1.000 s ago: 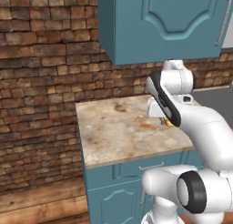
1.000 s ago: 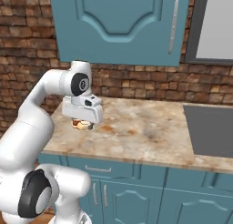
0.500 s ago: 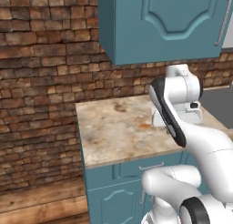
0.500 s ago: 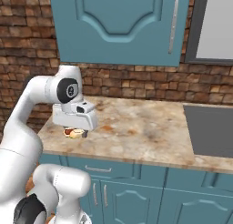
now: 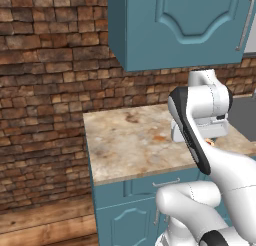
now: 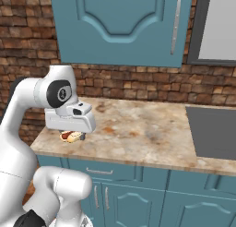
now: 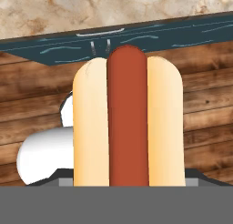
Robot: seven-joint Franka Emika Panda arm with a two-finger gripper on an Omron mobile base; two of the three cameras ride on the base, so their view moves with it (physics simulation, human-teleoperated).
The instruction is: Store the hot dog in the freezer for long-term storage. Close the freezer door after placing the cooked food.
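The hot dog point(image 7: 128, 123), a tan bun with a red sausage down its middle, stands lengthwise in the hand view and hides the finger tips. My gripper point(image 6: 72, 138) is shut on the hot dog point(image 6: 69, 137) and hangs just under the white hand at the front left part of the counter point(image 6: 138, 124). In the left base view a small orange bit of the hot dog point(image 5: 210, 142) peeks out beside the forearm. The freezer and the freezer door are out of view.
Teal wall cabinets point(image 6: 120, 23) hang above the marble counter point(image 5: 130, 140). A dark cooktop point(image 6: 214, 131) lies at its right end. A brick wall point(image 5: 45, 90) and wooden floor point(image 5: 40, 225) lie to the left. Below the hand is a teal drawer front point(image 7: 136, 36).
The arm has swung the held hot dog from over the counter's back toward its front left edge and a little lower. The grip has not changed.
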